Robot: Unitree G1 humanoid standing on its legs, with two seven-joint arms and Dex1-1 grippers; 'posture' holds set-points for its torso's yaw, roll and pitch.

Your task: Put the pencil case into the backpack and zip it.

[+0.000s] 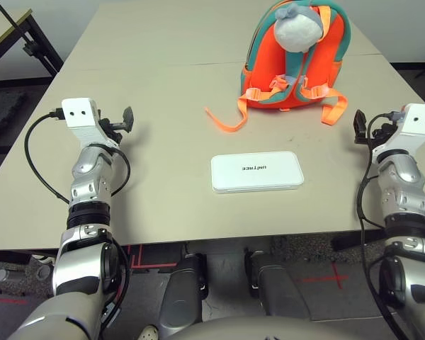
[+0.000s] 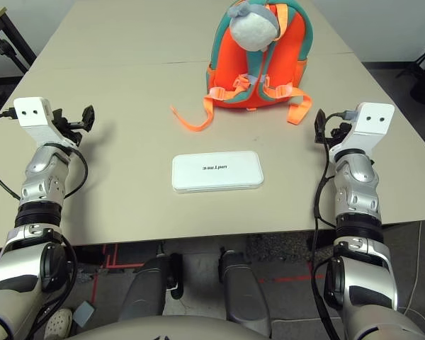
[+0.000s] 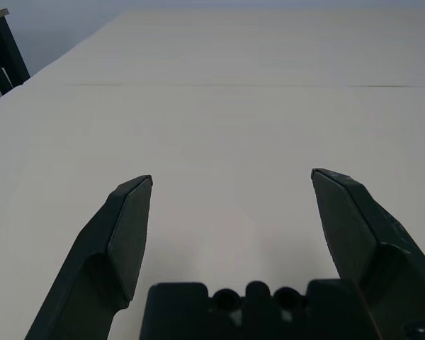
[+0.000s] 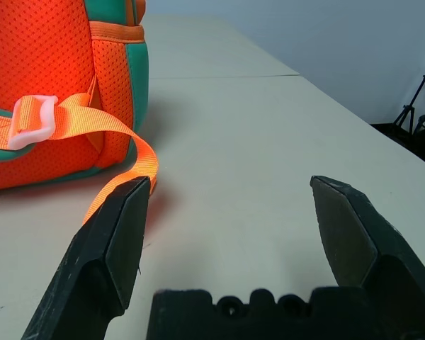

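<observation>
2 claws [image 3: 231,173] [image 4: 230,177] open, empty, l + r | white pencil case [image 1: 257,171] flat on counter [image 1: 170,106], btwn arms | orange/teal backpack [image 1: 290,64] behind it, plush toy [image 1: 298,32] attached

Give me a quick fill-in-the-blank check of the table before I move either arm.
The pencil case lies flat on the ____. The plush toy hangs on the ____. The backpack's straps are coloured ____. The jaws of both the left gripper and the right gripper stand ____.

Missing words: table; backpack; orange; open.
</observation>
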